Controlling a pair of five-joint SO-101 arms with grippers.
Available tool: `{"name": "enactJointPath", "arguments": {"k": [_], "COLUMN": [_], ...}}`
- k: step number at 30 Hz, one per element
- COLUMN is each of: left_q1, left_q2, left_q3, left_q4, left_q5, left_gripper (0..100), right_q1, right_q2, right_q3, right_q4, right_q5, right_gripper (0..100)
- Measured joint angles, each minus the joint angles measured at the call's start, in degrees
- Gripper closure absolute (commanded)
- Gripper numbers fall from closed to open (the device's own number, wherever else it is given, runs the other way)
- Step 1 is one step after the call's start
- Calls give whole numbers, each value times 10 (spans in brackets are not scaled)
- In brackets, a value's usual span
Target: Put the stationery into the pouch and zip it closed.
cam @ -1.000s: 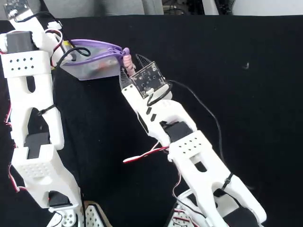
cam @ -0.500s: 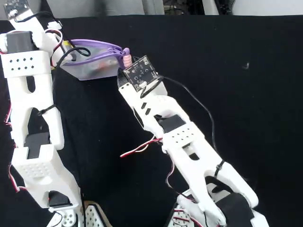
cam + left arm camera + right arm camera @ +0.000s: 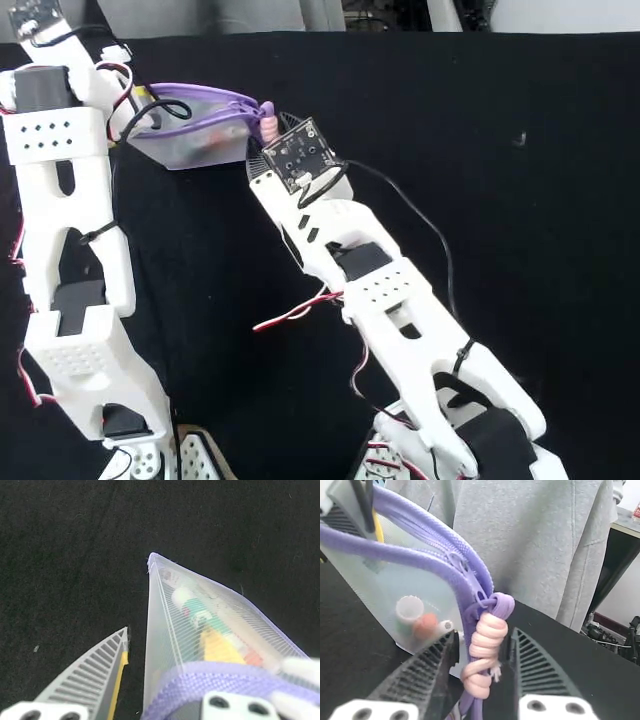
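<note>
The translucent pouch [image 3: 195,140] with purple zip trim hangs off the table at the back left, held at its rim by my left gripper [image 3: 137,113]. One ribbed finger [image 3: 95,680] shows beside the pouch wall [image 3: 170,630]. Stationery [image 3: 210,630] lies inside it: a marker and a yellow piece, with a white cap and a red item [image 3: 415,617] low in the pouch [image 3: 380,580]. The zip stands partly apart. My right gripper [image 3: 272,137] is open at the pouch's near end, its fingers either side of the pink coiled zipper pull [image 3: 487,640].
Black cloth covers the table [image 3: 500,200], with free room to the right and front. A red and white wire [image 3: 295,312] loops out from the right arm. The table's far edge runs just behind the pouch.
The right gripper has moved left and toward the pouch, so its fingers now flank the pink pull. The left arm and the pouch have stayed put.
</note>
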Motion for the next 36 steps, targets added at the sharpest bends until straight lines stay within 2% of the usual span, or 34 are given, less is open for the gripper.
{"name": "enactJointPath", "arguments": {"k": [8,28,33,36], "left_q1": [-1,0,1,5], "left_q2": [0,1,4,-6], "left_q3": [0,-9,-47,-54], "left_q4": [0,7,28,28], "left_q5": [0,0,0,0], "left_gripper": [772,764,666,654], "right_q1": [4,20,21,22], "right_q2": [0,0,0,0], "right_q3": [0,0,0,0], "right_q4": [0,0,0,0], "right_q5": [1,2,2,2], "right_gripper": [989,987,987,987]}}
